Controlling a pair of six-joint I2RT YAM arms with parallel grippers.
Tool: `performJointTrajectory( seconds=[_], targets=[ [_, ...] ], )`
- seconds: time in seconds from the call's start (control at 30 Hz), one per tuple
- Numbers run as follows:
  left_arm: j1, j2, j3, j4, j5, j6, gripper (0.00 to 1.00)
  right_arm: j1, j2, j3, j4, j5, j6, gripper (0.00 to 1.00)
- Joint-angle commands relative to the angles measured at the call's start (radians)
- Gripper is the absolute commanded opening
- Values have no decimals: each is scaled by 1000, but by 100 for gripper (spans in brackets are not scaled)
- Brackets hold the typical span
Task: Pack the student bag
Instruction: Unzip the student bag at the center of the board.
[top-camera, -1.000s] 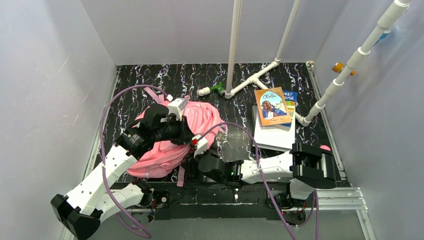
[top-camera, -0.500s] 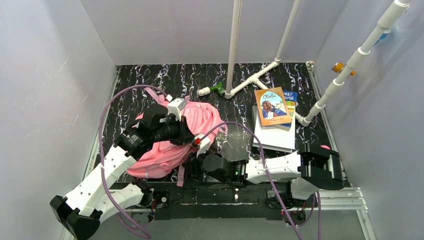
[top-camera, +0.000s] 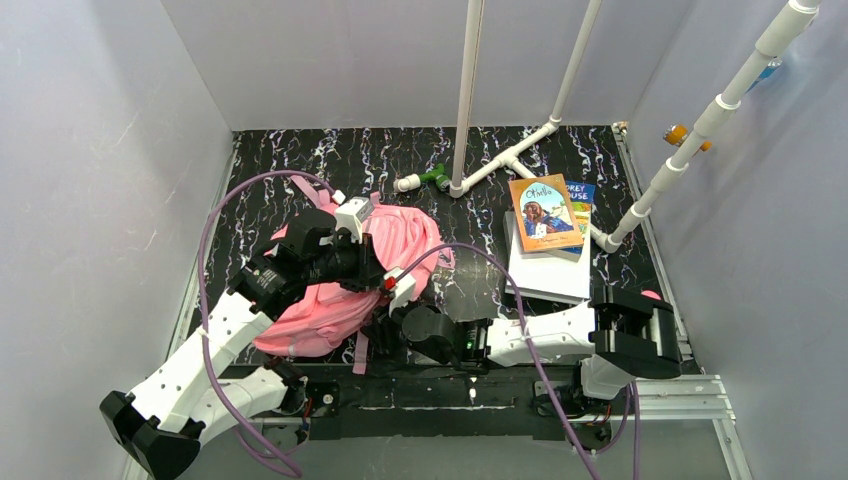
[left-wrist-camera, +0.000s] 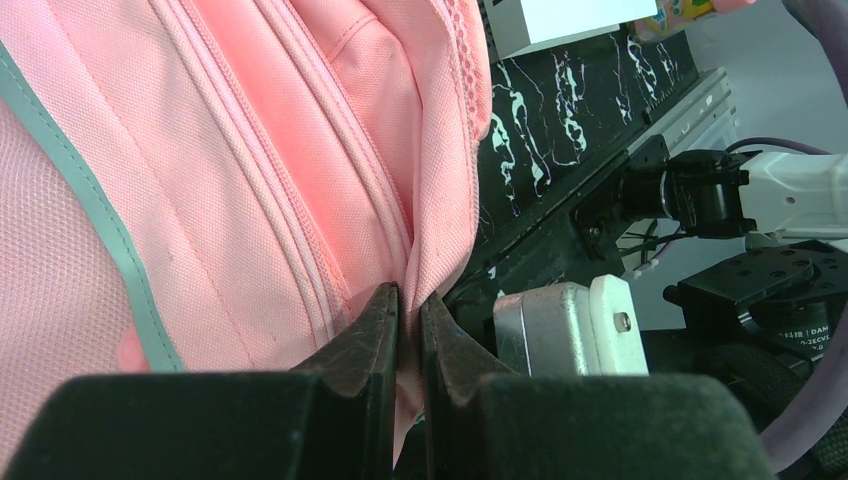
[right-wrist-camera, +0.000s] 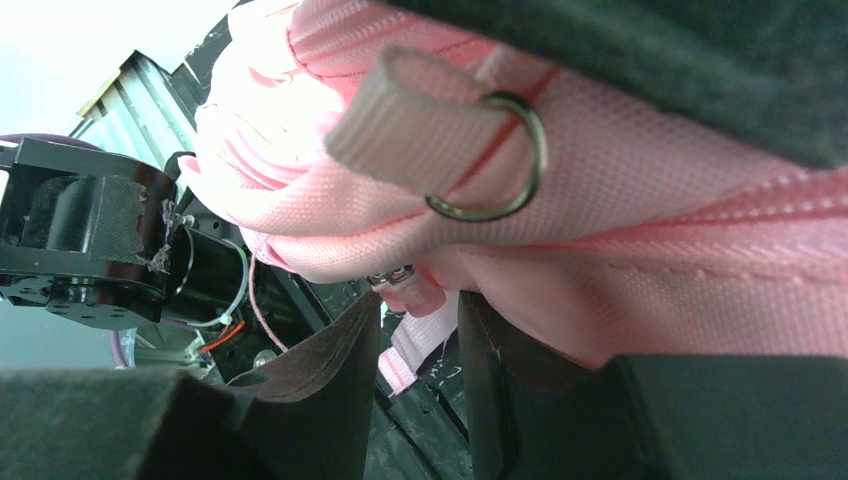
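Inspection finds one student bag (top-camera: 400, 235) lying slumped on the left half of the table (top-camera: 300, 150), directly ahead of the left arm's base and well apart from the books. The left gripper (left-wrist-camera: 408, 300) is pressed together on a fold of pink fabric at the bag's edge, beside a zipper seam. This hold is judged to be an anchor, keeping the soft cloth taut so that a zipper can run. The right gripper (right-wrist-camera: 420, 305) reaches in low from the right with its jaws parted. A small metal zipper pull (right-wrist-camera: 395, 280) sits just above the gap and a pink strap (right-wrist-camera: 415, 350) shows through it (no contact with either can be confirmed). The placement suggests an approach to take that pull. A metal ring (right-wrist-camera: 490, 160) on a webbing loop lies above, untouched. Count: one bag, two arms and one stack of three visible books, namely an orange-covered book (top-camera: 545, 212) on top, a blue book (top-camera: 581, 192) partly beneath it and a white book (top-camera: 548, 270) at the bottom. None is packed yet.
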Motion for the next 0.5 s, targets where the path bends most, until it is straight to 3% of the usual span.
performJointTrajectory(
  seconds=[0.0,0.07,0.3,0.47],
  targets=[
    [-2,-38,50,32,85,-26,0,-22,31,49,64,28,-18,43],
    [-2,-40,51,32,85,-25,0,-29,36,49,69,29,-8,42],
    [-2,-48,48,17,69,-11,0,-36,3,55,31,33,-12,14],
    [-2,-43,47,-7,45,18,0,-37,-65,35,-36,12,-4,12]
  ],
)
